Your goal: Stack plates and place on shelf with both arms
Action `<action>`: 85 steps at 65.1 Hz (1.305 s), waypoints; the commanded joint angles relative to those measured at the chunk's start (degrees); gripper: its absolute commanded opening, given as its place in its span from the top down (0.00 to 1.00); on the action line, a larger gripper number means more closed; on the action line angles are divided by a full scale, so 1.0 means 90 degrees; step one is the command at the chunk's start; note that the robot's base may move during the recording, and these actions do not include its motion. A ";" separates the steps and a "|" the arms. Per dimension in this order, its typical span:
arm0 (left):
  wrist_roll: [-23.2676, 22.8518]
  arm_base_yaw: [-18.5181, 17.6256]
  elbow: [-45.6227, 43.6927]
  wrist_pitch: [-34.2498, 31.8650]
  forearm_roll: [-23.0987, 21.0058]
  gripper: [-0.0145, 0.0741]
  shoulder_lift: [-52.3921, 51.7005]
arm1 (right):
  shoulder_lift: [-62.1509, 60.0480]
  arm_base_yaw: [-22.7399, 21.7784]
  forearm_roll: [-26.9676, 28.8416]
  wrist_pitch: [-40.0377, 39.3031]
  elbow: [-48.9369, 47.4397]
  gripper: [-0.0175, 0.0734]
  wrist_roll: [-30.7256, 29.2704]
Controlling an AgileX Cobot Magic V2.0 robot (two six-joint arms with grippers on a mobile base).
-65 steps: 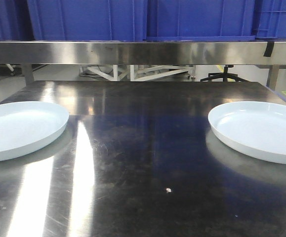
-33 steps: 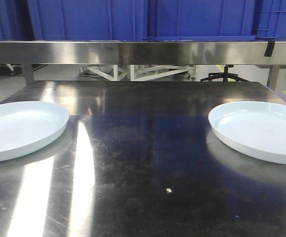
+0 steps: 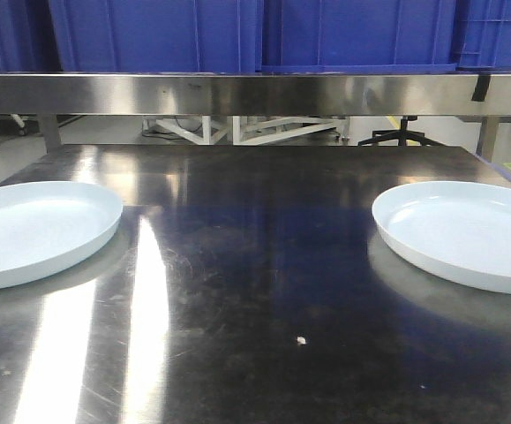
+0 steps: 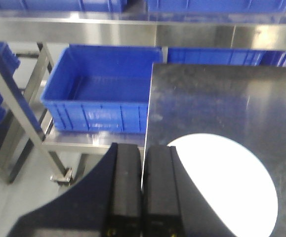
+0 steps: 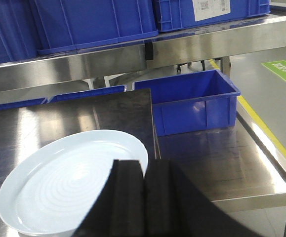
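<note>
Although no arm appears in the front view, the wide steel tabletop (image 3: 264,265) fills most of it, scratched and shining with long reflections. Above its far edge runs a steel shelf (image 3: 255,93), and a row of blue crates (image 3: 158,35) stands on it. The wrist views show more crates lower down beyond the tabletop's sides: one open crate (image 4: 101,98) on the left, another crate (image 5: 192,98) on the right.

The two plates lie flat on the tabletop, well apart and not stacked. The left plate (image 3: 34,230) is at the left edge and the right plate (image 3: 467,234) at the right edge, both partly cut off by the picture.

In its own wrist view, the left claw (image 4: 143,148) is clenched, its two black fingers pressed together with nothing between them; it is at the tabletop's left edge, just beside the left plate's rim. The right claw (image 5: 143,165) is clenched on nothing as well, and it covers a part of the right plate's near rim.

A tiny pale crumb (image 3: 301,339) lies between the plates, nearer to the front.
</note>
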 commanded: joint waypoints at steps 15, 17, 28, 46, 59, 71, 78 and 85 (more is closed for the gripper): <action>-0.0079 -0.0047 -0.0242 -0.1218 0.0079 0.74 0.0026 | -0.0118 -0.0039 -0.0028 -0.0532 -0.0008 0.75 -0.0032; -0.0079 -0.0047 -0.0242 -0.1218 0.0079 0.74 0.0026 | -0.0118 -0.0039 -0.0028 -0.0538 -0.0008 0.75 -0.0032; -0.0079 -0.0047 -0.0242 -0.1196 0.0079 0.74 0.0026 | -0.0118 -0.0048 -0.0218 -0.0980 -0.0008 0.75 -0.0032; -0.0079 -0.0047 -0.0242 -0.1179 0.0055 0.74 0.0026 | 0.0869 0.0042 -0.0156 0.1205 -0.1887 0.75 0.0166; -0.0079 -0.0047 -0.0242 -0.1017 0.0040 0.74 0.0026 | 0.3307 0.0049 -0.0274 0.1715 -0.3341 0.75 0.0160; -0.0079 -0.0047 -0.0242 -0.0842 0.0040 0.74 0.0026 | 0.4998 0.0049 -0.0295 0.1553 -0.3942 0.75 0.0160; -0.0079 -0.0047 -0.0242 -0.0844 0.0040 0.74 0.0026 | 0.5500 0.0049 -0.0295 0.1187 -0.4033 0.75 0.0160; -0.0079 -0.0047 -0.0242 -0.0844 0.0040 0.74 0.0026 | 0.5666 0.0049 -0.0295 0.0718 -0.4033 0.75 0.0160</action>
